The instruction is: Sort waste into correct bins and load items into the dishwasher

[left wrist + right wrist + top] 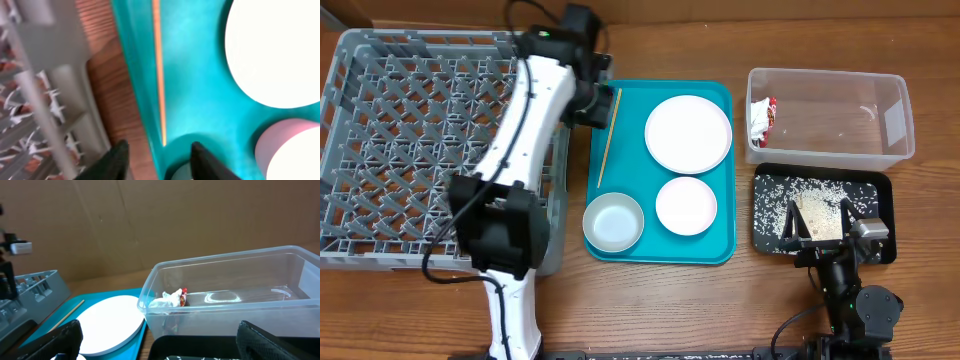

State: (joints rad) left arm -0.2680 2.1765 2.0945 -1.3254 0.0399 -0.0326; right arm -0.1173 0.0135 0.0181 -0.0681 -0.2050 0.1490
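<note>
**Teal tray carries all three dishes; both pincers stand open**

From overhead, the teal tray point(632, 165) sits at the middle of the desk point(650, 300). On it the large white plate point(688, 133) lies toward 1 o'clock, the saucer point(686, 205) toward 5 o'clock and the bowl point(613, 221) at 7 o'clock. A thin wooden stick point(609, 135) lies along the tray's 9 o'clock edge. The grey dish rack point(380, 150) fills the desk's 9 o'clock side. The clear tub point(835, 120) stands at 2 o'clock, with the red-and-white wrapper point(761, 118) in its 9 o'clock end. At 4 o'clock, just beside the tub, the black tray point(875, 185) carries scattered rice grains point(775, 195) and tan scraps point(820, 215).

The left pincer point(160, 162) hovers over the teal tray's 9 o'clock rim, the stick's end just ahead of its gap. Its jaws stand partly apart and grip nothing. The right pincer point(165, 345) hangs over the black tray, jaws spread wide, with nothing between them.
</note>
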